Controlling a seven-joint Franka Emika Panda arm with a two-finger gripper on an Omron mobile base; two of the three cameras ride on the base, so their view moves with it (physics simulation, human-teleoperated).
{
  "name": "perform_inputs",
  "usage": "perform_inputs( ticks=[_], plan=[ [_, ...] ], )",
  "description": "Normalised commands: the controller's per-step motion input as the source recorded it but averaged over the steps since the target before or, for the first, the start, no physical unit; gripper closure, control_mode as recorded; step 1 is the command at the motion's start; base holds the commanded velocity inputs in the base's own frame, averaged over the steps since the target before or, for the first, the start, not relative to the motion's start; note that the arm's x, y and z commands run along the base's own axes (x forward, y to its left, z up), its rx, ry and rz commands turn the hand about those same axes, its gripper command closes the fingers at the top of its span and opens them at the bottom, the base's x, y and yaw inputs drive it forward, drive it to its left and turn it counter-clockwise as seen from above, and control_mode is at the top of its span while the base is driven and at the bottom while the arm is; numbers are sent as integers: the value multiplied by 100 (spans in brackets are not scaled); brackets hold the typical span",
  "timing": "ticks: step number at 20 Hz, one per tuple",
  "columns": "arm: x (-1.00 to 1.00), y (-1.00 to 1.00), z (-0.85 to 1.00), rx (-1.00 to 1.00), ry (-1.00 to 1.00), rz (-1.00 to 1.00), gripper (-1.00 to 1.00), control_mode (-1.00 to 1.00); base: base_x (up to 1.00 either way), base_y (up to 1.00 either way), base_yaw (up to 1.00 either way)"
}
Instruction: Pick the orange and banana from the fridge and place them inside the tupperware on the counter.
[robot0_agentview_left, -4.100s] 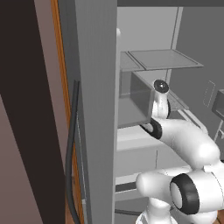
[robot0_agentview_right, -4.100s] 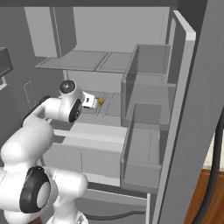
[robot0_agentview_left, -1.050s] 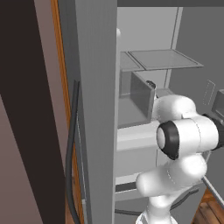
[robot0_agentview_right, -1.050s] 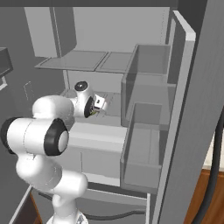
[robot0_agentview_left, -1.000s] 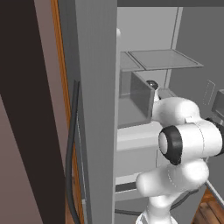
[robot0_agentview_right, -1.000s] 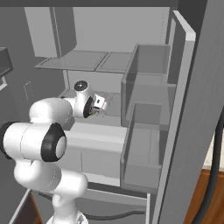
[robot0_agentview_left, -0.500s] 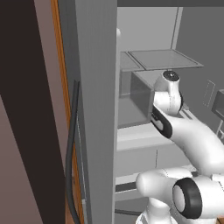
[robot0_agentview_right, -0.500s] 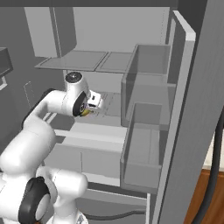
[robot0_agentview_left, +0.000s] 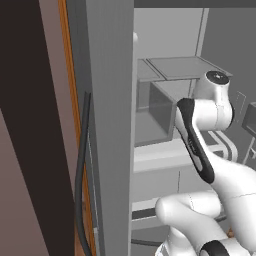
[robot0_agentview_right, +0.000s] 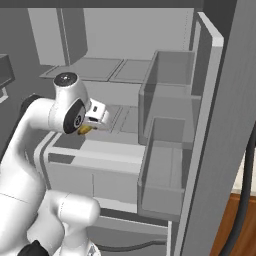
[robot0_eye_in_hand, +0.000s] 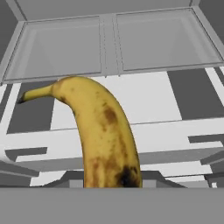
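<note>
The banana (robot0_eye_in_hand: 103, 131), yellow with brown spots and a dark stem, is held in my gripper (robot0_agentview_right: 91, 125), which is shut on its lower end; its fingertips show on either side of the fruit. In the right base view the banana (robot0_agentview_right: 85, 130) pokes out under the white hand, just above the front of the fridge's middle shelf (robot0_agentview_right: 120, 117). The open fridge (robot0_agentview_right: 130, 35) stands ahead, and its pale shelf (robot0_eye_in_hand: 157, 39) lies beyond the banana. The orange, the tupperware and the counter are out of view.
Grey door bins (robot0_agentview_right: 170, 105) jut out to the right of the hand, on the open door (robot0_agentview_right: 210, 130). White drawers (robot0_agentview_right: 95, 175) sit below the shelf. The fridge's open grey door with its black handle (robot0_agentview_left: 82, 165) and a brown panel (robot0_agentview_left: 30, 125) stand at left.
The arm has unfolded and its elbow has dropped. The hand, still shut on the banana, has drawn back a little from the shelf towards the fridge's front.
</note>
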Motion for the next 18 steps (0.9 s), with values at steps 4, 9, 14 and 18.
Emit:
perform_inputs(
  ticks=[4,9,14,18],
  plan=[
    [-61,0,62,0,0,0,100,-100,0,0,0],
    [-48,0,49,0,0,0,100,-100,0,0,0],
    [-49,0,16,0,0,0,100,-100,0,0,0],
    [-19,0,0,0,0,0,100,100,-72,0,0]
  ],
)
